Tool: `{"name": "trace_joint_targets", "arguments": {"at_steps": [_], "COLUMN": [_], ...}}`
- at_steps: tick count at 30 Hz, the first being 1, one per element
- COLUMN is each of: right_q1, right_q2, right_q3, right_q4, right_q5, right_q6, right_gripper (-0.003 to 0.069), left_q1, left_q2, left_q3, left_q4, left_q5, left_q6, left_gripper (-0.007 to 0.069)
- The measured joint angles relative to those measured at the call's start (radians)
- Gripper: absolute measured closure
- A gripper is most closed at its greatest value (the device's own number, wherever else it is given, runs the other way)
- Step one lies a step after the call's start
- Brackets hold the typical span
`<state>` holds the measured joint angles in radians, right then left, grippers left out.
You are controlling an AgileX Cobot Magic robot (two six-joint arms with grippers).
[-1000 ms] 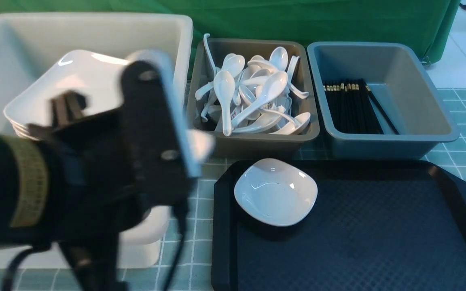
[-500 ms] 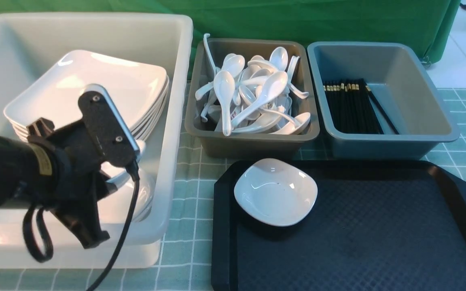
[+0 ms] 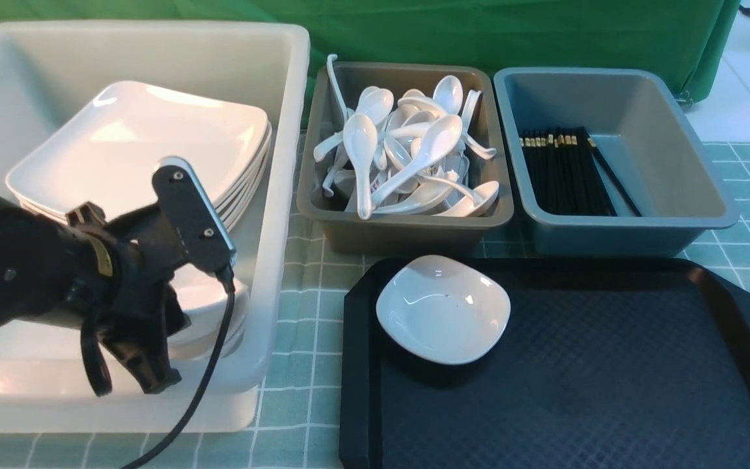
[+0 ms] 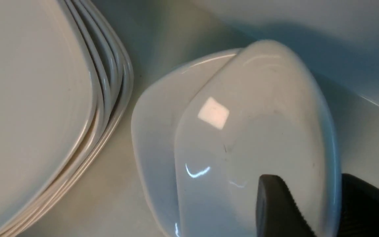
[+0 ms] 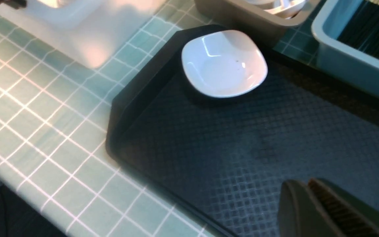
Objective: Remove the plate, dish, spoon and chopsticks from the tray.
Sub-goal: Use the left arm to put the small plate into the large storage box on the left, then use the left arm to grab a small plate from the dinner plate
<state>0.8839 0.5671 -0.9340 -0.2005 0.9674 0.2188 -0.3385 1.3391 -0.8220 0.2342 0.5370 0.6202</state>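
**Left fingers spread astride a dish in the bin, while one dish sits on the tray**

In the left wrist view, the left fingers (image 4: pixel 275 207) stand apart at the lower right of the frame, one on each side of the top dish (image 4: pixel 252 125) rim, and the inner one looks just off the glaze. That top dish is nested in a lower dish (image 4: pixel 150 131), just beside the stacked plates (image 4: pixel 28 98). In the front view the left arm sits at the lower left, inside the white bin (image 3: pixel 284 98). At centre frame, the tray dish (image 3: pixel 443 308) lies upright in the upper left corner of the tray (image 3: pixel 609 391), well apart from both pairs of fingers. The right fingers (image 5: pixel 308 210), pressed together and empty, hang over the tray floor at the lower right of the right wrist view. Spoons (image 3: pixel 407 150) fill the middle tub (image 3: pixel 407 231), and chopsticks (image 3: pixel 567 172) lie in the right tub (image 3: pixel 668 163).
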Motion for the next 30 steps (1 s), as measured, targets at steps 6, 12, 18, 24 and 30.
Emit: {"name": "trace_joint_targets", "arguments": {"at_steps": [6,12,18,24,30], "right_q1": [0.000,0.000,0.000,0.000,0.000], "right_q2": [0.000,0.000,0.000,0.000,0.000], "right_q3": [0.000,0.000,0.000,0.000,0.001], "right_q4": [0.011,0.011,0.011,-0.046,-0.128], "right_q5": [0.003,0.004,0.004,0.084,0.165], "right_q6": [-0.004,-0.024,-0.044,-0.045,0.002], "right_gripper": [0.0589,0.0589,0.0589,0.0574,0.0569], "left_q1": [0.000,-0.001,-0.043,-0.258,-0.470], "left_q2": [-0.072,-0.248,-0.252,-0.054,0.230], "left_q3": [-0.019,-0.127,-0.216,-0.244,-0.374], "left_q4": [-0.116,-0.224,-0.392,-0.478,-0.447], "left_q5": [0.066,0.214,0.294,0.275,0.160], "left_q6": [-0.112,-0.176,-0.035,0.019,0.028], "left_gripper": [0.0155,0.0236,0.0478,0.0608,0.0571]}}
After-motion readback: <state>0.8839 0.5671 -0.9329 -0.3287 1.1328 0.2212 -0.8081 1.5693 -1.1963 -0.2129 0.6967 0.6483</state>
